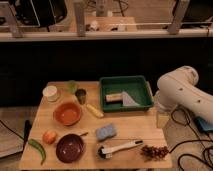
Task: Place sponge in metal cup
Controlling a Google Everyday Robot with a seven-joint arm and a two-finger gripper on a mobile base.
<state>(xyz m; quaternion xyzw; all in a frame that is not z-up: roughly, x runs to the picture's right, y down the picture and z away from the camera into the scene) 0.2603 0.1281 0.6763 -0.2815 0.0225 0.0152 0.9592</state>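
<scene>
My gripper [161, 119] hangs released and empty below my white arm [182, 92], beside the right edge of the wooden table [135, 125]. The light blue rectangular sponge [105, 132] lies near the table's middle. The dark grey metal cup [81, 96] stands upright farther back, to its left.

Blue sponge [105, 132] lies flat — dark metal cup [81, 96] stands upright, well apart.

High front view; jaws right of table [134, 131]
</scene>
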